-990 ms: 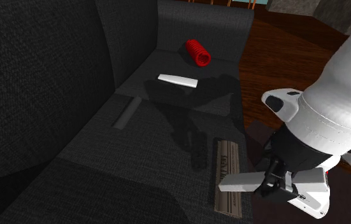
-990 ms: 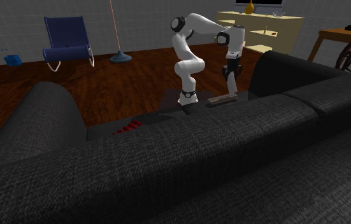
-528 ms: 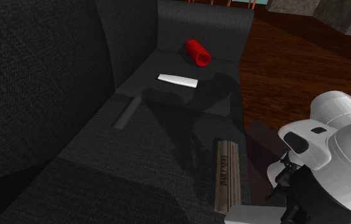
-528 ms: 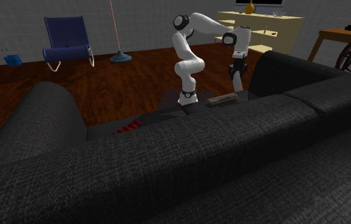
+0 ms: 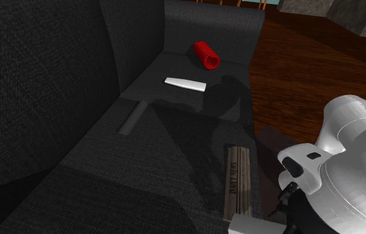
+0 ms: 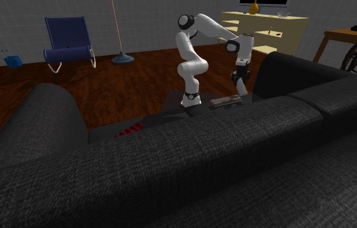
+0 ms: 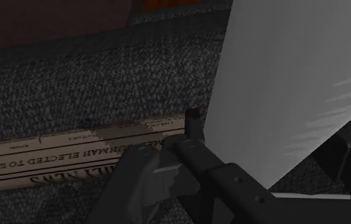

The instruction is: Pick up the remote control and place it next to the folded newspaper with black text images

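Nearest to me, the gripper (image 7: 266, 137) has its two black fingers (image 7: 193, 130) pinching a pale grey flat slab. I take this slab for the remote control (image 7: 288, 76), though it is drawn plain, without buttons. It stands on its edge between the fingers, above the dark sofa seat (image 7: 72, 83).

Just beside the slab's edge lies the end of the folded newspaper (image 7: 72, 159), its black headline lines readable. In the shoulder view the slab shows at the bottom edge, at the near end of the newspaper. The paper lies along the front border of the seat, close to the drop to the wooden floor (image 5: 307, 73). In the second exterior view the hand hangs above the paper, not down on the seat.

Farther along the seat rest a grey strip (image 5: 131, 117), then a white flat piece (image 5: 185, 84). At the far end, against the armrest, is a red ribbed coil (image 5: 206, 54).

I judge that the carrying is nearly done and the placing is the step now in hand. The next move asks me to lower the slab onto bare fabric beside the paper, not on top of it. I would choose the wide side away from the seat's border, where it cannot slide to the floor. I should lay the slab flat before I spread the fingers.
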